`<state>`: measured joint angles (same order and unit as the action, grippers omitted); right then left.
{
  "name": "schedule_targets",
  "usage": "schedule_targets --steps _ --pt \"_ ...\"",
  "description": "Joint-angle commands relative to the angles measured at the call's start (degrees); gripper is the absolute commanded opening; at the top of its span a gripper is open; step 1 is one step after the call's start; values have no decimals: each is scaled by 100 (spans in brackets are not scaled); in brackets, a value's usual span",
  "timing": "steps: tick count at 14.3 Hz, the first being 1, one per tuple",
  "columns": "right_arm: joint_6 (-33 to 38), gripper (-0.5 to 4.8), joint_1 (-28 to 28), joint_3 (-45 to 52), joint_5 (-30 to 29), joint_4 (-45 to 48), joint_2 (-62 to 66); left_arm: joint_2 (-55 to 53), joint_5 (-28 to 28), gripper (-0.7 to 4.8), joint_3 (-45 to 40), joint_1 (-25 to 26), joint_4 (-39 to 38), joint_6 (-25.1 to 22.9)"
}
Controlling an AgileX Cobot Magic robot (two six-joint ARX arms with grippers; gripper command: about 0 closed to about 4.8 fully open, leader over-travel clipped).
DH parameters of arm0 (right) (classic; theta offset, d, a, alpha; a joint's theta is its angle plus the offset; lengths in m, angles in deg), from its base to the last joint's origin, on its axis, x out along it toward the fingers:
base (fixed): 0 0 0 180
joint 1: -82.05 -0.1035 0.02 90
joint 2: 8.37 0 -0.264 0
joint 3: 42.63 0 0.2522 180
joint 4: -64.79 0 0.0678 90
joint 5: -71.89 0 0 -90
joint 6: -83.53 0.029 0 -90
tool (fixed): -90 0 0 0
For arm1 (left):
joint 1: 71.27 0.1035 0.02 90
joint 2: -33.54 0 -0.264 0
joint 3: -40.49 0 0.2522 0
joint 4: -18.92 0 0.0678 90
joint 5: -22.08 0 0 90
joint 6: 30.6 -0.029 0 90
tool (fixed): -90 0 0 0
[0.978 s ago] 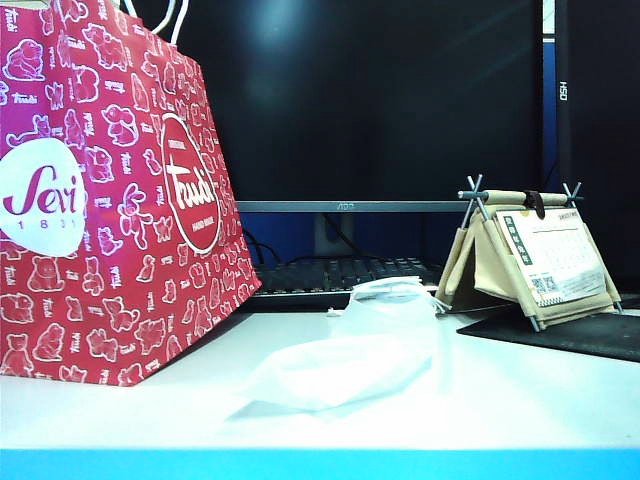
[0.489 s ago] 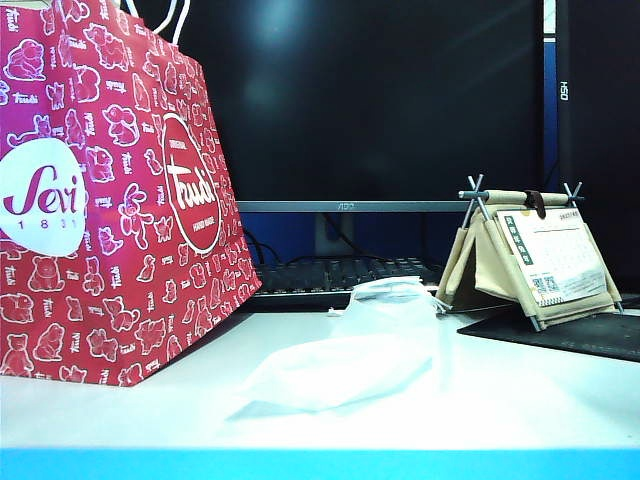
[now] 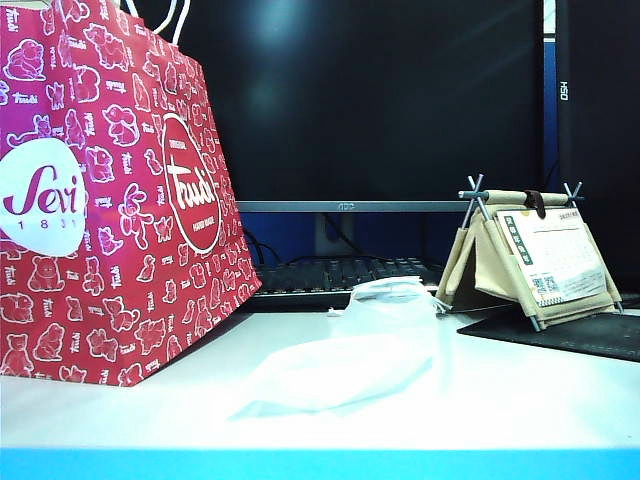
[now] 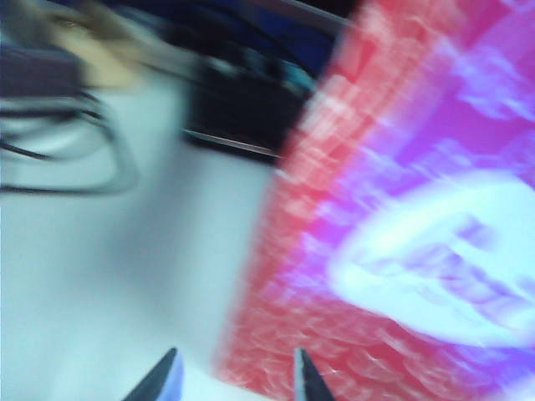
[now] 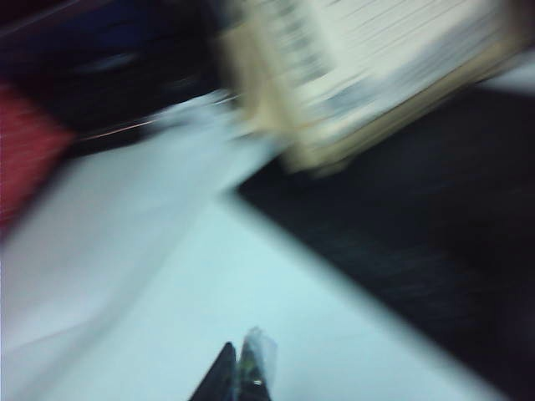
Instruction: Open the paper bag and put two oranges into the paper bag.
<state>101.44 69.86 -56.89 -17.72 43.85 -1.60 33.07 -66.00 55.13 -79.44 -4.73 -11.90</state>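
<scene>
Paper bag (image 4: pixel 401 251) fills the left wrist view just beyond the left pincer (image 4: pixel 236 378), whose fingers stand apart and hold nothing. Right pincer (image 5: pixel 242 372) is pressed together, empty, above the bench (image 5: pixel 276 317). In the exterior view the bag (image 3: pixel 110 200) stands upright at the left of the bench; no oranges show. Its glossy paper looks light, stiff and slippery, so the rim or cord handles (image 3: pixel 172 20) seem the best hold.

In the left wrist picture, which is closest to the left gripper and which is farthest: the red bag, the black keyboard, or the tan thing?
1. The tall glossy red paper bag, just ahead of the left gripper, fingers parted.
2. The black keyboard, farther back on the white table.
3. The blurred tan stand, in the far corner.
</scene>
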Motion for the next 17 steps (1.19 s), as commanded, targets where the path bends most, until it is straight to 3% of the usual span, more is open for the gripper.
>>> schedule_targets --steps 1,2,5,10,12,14,17 --pt "-815 1 2 22 2236 -114 13 -11 -590 180 -28 9 -66 -575" --pt "-785 1 0 22 2544 -46 2 -9 -483 180 -26 7 -66 -612" --pt "-726 1 -11 22 2175 -26 -46 -9 -299 180 -28 4 -72 -625" --pt "-726 1 46 24 2140 -125 -389 22 -297 180 -28 33 -42 -627" --pt "-726 0 857 26 2033 442 -662 22 -221 180 -28 809 -70 -627" --pt "-726 0 1025 26 2050 387 -662 22 -339 180 -31 1309 -68 -627" --pt "-726 0 909 26 2020 389 -662 22 -431 180 -28 1058 -59 -627"
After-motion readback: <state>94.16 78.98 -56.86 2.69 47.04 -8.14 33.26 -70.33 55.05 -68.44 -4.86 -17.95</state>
